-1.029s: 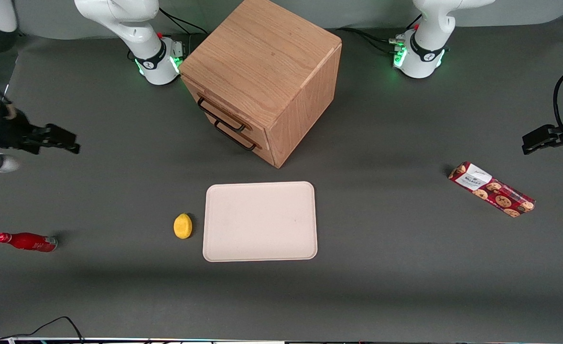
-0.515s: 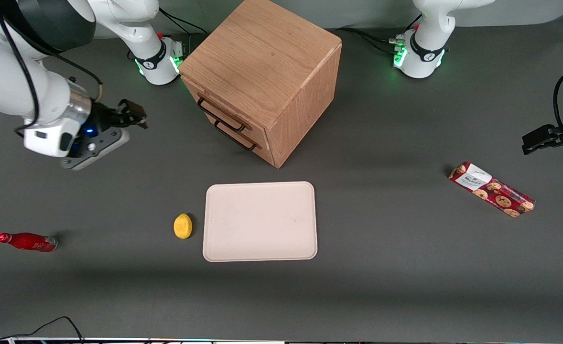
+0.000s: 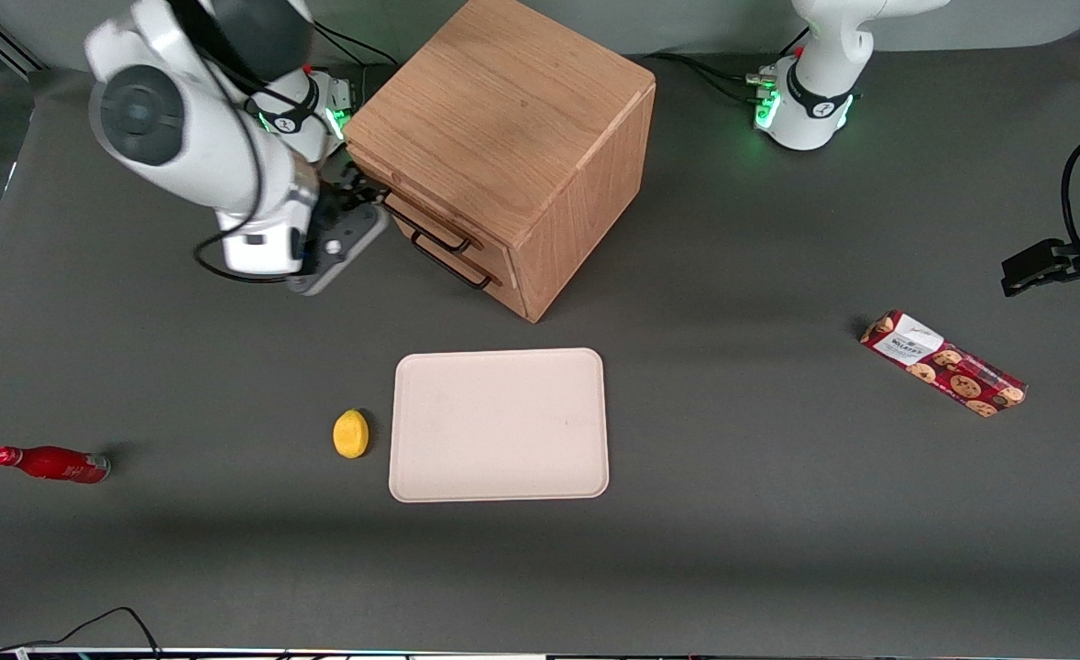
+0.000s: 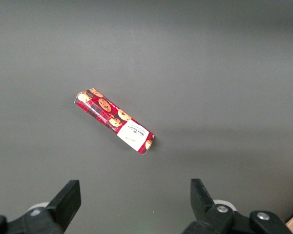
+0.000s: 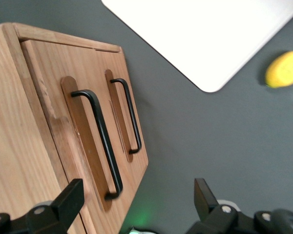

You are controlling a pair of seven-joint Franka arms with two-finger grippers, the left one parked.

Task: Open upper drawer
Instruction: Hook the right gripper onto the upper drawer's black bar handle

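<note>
The oak cabinet (image 3: 512, 119) stands at the back of the table, its drawer fronts turned toward the working arm's end. The upper drawer (image 3: 409, 203) is shut, and its thin black bar handle (image 3: 425, 223) lies above the bottom drawer's like handle (image 3: 453, 263). My right gripper (image 3: 363, 194) is open and empty, just in front of the upper drawer, close to the end of the handle farther from the front camera. The right wrist view shows the upper drawer front (image 5: 44, 107), its handle (image 5: 101, 139) and the open gripper (image 5: 136, 200) with the handle's end between the spread fingers, apart from both.
A beige tray (image 3: 499, 423) lies nearer the front camera than the cabinet, with a yellow lemon (image 3: 350, 433) beside it. A red bottle (image 3: 52, 464) lies toward the working arm's end. A red cookie box (image 3: 943, 363) lies toward the parked arm's end.
My right gripper has swept from the working arm's end of the table to just in front of the cabinet's drawers. The drawers have not moved.
</note>
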